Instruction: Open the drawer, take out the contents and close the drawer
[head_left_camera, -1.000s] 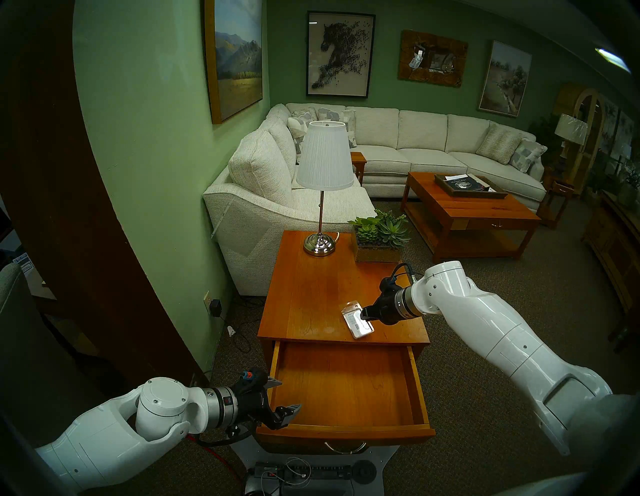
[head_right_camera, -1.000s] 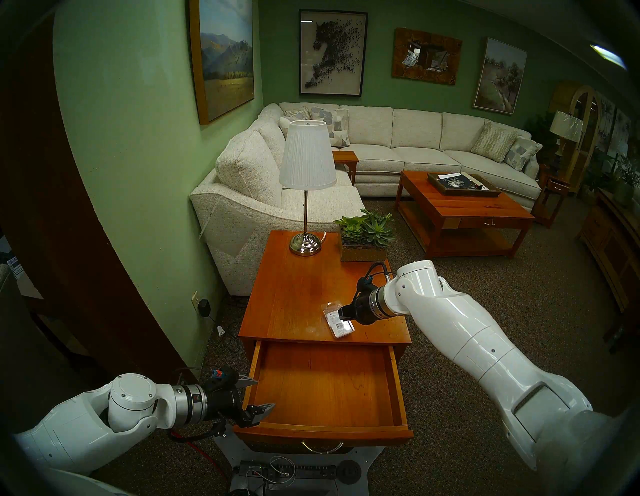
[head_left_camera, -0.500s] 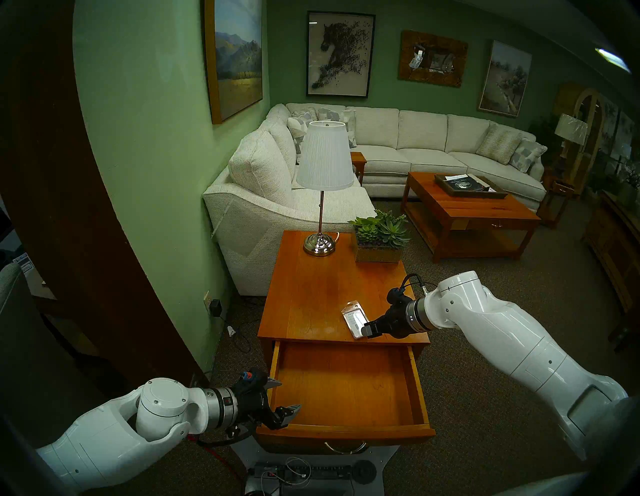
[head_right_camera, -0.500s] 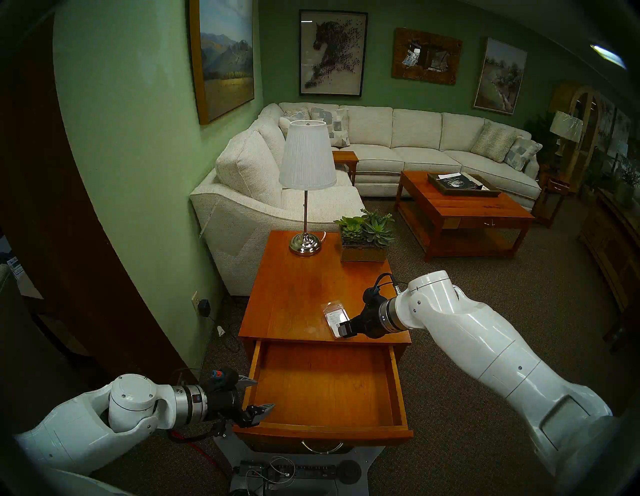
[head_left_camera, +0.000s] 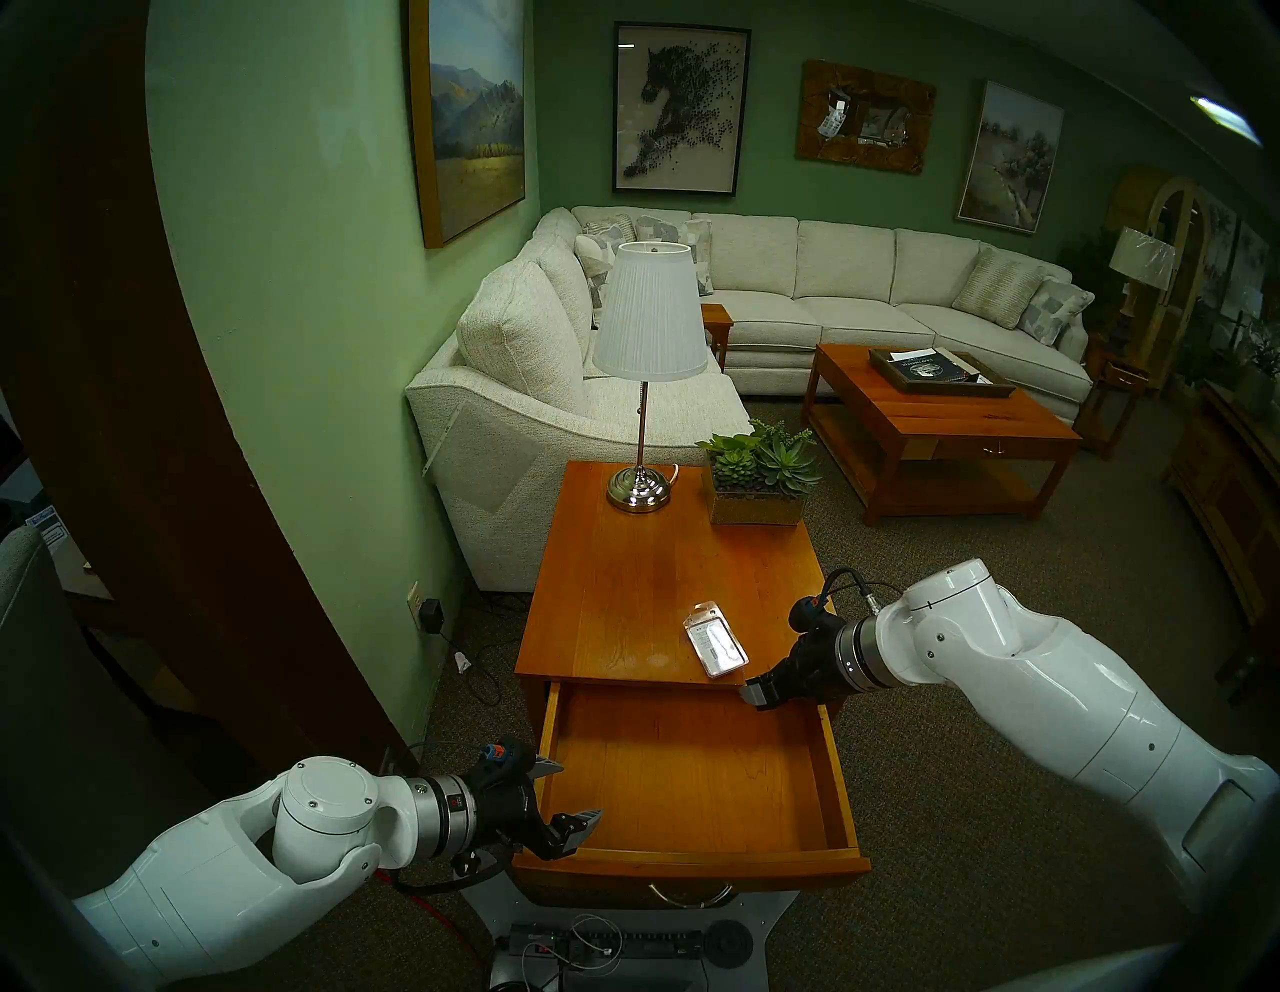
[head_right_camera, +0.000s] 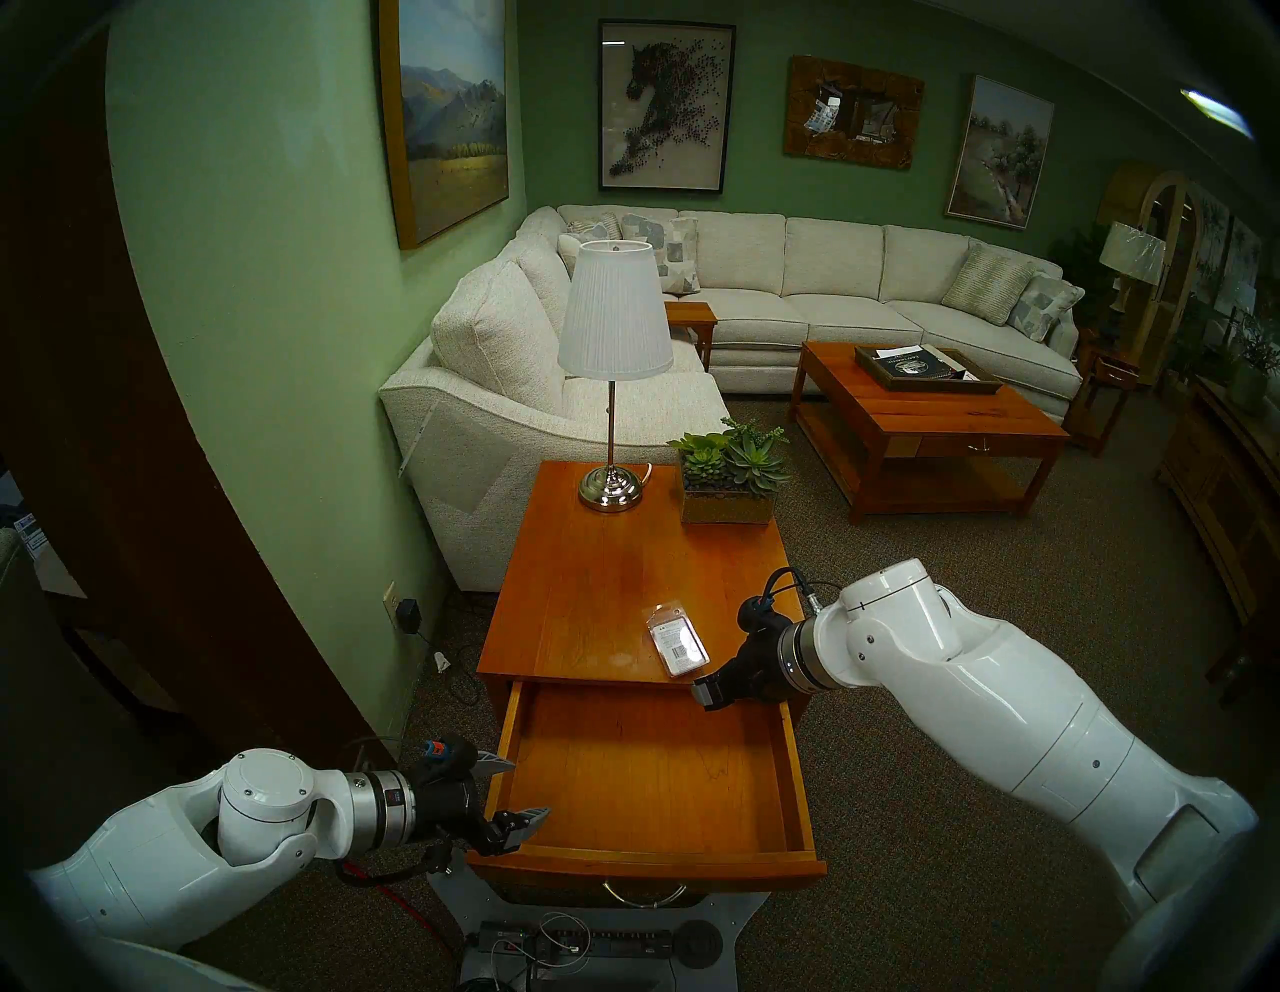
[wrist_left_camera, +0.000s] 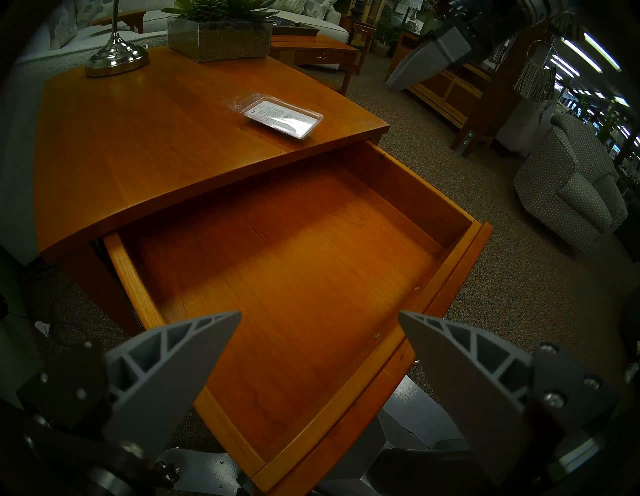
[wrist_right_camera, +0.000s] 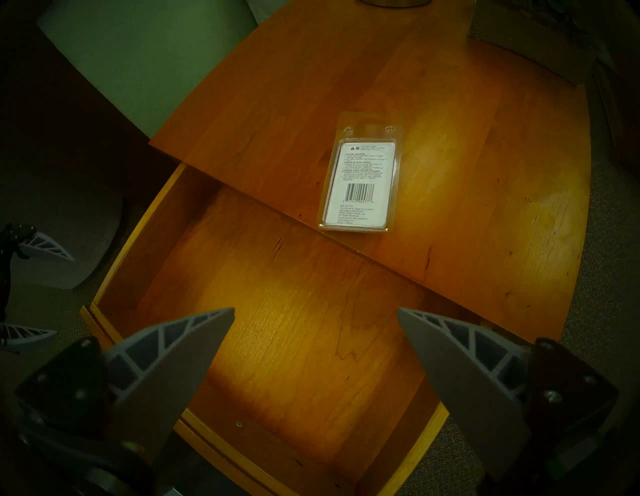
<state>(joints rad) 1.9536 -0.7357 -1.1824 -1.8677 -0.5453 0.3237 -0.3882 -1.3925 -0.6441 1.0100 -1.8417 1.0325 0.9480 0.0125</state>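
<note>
The packet (head_left_camera: 715, 639) lies flat on the tabletop (head_left_camera: 623, 589), just beyond the right gripper (head_left_camera: 756, 693) — its fingers spread, holding nothing. The drawer (head_left_camera: 692, 783) stands open and bare; the left gripper (head_left_camera: 564, 790), fingers apart, straddles its front corner — seemingly ready to push it shut.

my right gripper (wrist_right_camera: 316, 313) spread wide over the pulled-out drawer (wrist_right_camera: 145, 221), clear packet (wrist_right_camera: 360, 180) flat on tabletop (wrist_right_camera: 485, 173), barcode label up, near its edge
</note>
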